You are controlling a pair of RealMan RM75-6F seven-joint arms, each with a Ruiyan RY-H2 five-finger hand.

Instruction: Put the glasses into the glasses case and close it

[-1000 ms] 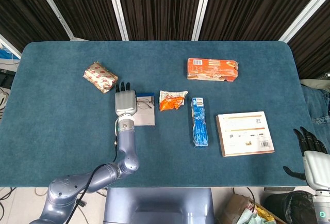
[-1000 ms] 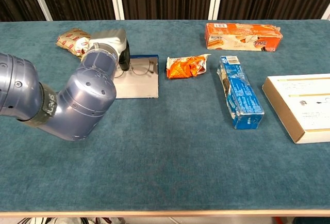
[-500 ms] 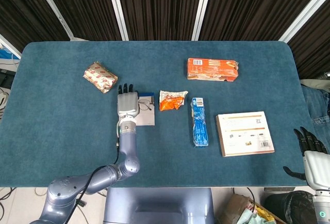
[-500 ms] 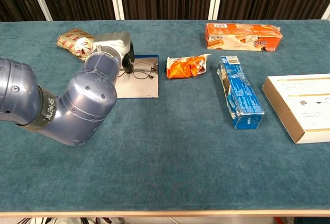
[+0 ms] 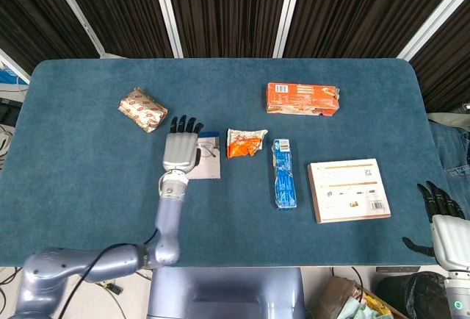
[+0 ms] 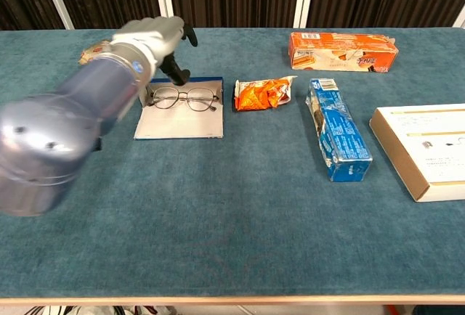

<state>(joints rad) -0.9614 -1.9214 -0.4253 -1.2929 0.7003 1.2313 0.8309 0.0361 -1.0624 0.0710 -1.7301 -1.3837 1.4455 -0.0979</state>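
Two steps make up this job, and by the look of things the first is done: the thin wire-framed glasses [image 6: 184, 99] lie lenses-flat on the pale inner face of the open, flat glasses case [image 6: 179, 119] with its dark blue edge, on the left half of the blue table [image 6: 240, 213]. The left hand [image 6: 156, 39] hangs above the case's far left corner with fingers spread and nothing in them; whether a fingertip touches the case's far edge cannot be told. Closing is the step in hand, I judge. Which side of the case is the folding flap is not clear, so find the free edge first, slide fingers under it, and fold it slowly over the glasses without nudging them off the panel. The right hand [image 5: 444, 220] waits off the table's near right corner, fingers apart, holding nothing; it could steady the case if needed.
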